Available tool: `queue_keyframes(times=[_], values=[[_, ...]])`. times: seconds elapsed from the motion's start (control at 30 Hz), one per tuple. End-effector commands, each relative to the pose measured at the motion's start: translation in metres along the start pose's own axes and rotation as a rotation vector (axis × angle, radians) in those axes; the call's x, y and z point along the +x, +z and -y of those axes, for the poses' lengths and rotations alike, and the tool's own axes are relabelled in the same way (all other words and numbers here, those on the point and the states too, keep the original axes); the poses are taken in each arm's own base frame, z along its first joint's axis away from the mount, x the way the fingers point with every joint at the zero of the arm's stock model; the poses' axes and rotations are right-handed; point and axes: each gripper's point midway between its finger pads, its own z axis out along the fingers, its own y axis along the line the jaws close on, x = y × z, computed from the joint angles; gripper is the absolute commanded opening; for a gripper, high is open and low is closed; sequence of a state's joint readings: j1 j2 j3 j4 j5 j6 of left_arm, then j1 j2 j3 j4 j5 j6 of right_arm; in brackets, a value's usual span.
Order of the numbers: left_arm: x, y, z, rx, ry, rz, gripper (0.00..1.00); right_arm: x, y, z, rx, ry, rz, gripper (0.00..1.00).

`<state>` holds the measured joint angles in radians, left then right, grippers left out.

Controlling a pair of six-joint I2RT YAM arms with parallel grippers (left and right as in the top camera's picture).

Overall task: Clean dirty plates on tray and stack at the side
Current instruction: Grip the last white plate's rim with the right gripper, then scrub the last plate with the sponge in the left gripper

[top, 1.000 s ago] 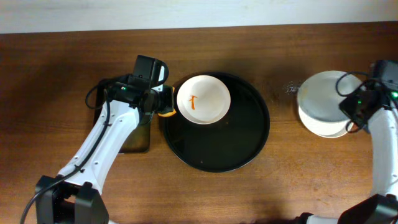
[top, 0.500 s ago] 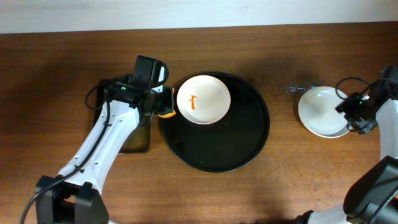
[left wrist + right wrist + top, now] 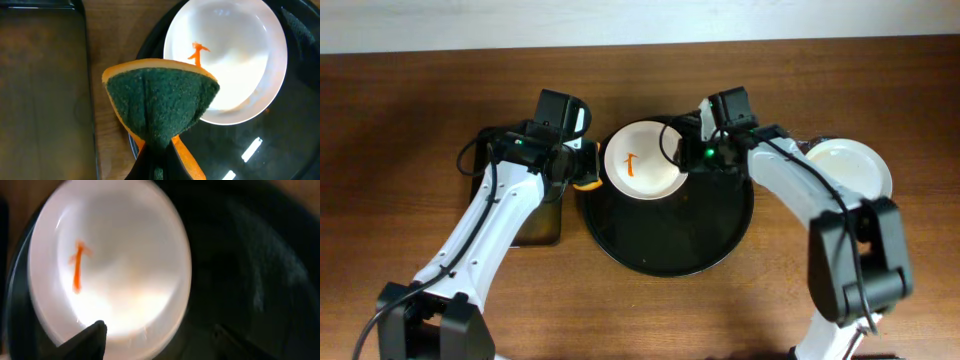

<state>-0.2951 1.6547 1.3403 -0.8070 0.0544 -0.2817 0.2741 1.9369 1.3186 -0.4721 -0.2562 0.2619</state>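
Now that the right gripper, jaws spread and empty, has left the side stack for the last smeared plate, the left gripper's pinched sponge can wipe.

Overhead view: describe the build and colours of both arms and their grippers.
White tubular links and black joints make up the left arm and right arm, with loose black cables, a green light near each wrist and a black boxy camera. The left gripper and right gripper are dark and two-fingered.
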Motion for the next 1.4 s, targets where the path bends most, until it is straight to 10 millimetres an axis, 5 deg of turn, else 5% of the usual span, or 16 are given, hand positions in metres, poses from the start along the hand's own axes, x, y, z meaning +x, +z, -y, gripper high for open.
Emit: queue_keyframes(times=[0.0, 0.07, 0.2, 0.3, 0.43, 0.5, 0.6, 0.77, 0.97, 1.13, 1.37], values=[[-0.002, -0.009, 0.002, 0.016, -0.010, 0.021, 0.01, 0.001, 0.030, 0.015, 0.054, 0.006, -0.001, 0.68], [-0.002, -0.009, 0.002, 0.016, -0.010, 0.021, 0.00, 0.002, 0.041, 0.018, 0.055, 0.005, -0.002, 0.56], [-0.002, -0.009, 0.002, 0.016, -0.010, 0.021, 0.00, 0.020, 0.044, 0.012, 0.012, 0.022, -0.076, 0.04], [-0.002, -0.009, 0.002, 0.016, -0.010, 0.021, 0.00, 0.042, 0.030, 0.032, 0.091, 0.066, -0.173, 0.04], [-0.002, -0.009, 0.007, 0.044, -0.010, 0.017, 0.01, 0.034, -0.055, 0.057, 0.251, 0.100, -0.126, 0.04], [-0.004, -0.010, 0.020, 0.109, -0.004, 0.022, 0.01, 0.050, -0.079, 0.057, 0.296, 0.102, -0.173, 0.04], [-0.003, -0.004, 0.048, 0.155, 0.055, 0.032, 0.00, 0.086, -0.090, 0.061, 0.350, 0.114, -0.317, 0.04], [0.041, 0.038, 0.140, 0.404, 0.169, -0.118, 0.01, 0.093, -0.095, 0.066, 0.383, 0.114, -0.347, 0.04], [0.088, 0.068, 0.207, 0.522, 0.249, -0.213, 0.01, 0.095, -0.095, 0.066, 0.384, 0.114, -0.355, 0.04], [0.115, 0.091, 0.209, 0.494, 0.254, -0.294, 0.00, 0.097, -0.096, 0.067, 0.386, 0.116, -0.364, 0.04], [0.115, 0.107, 0.192, 0.392, 0.254, -0.271, 0.00, 0.098, -0.097, 0.067, 0.387, 0.116, -0.369, 0.04]])
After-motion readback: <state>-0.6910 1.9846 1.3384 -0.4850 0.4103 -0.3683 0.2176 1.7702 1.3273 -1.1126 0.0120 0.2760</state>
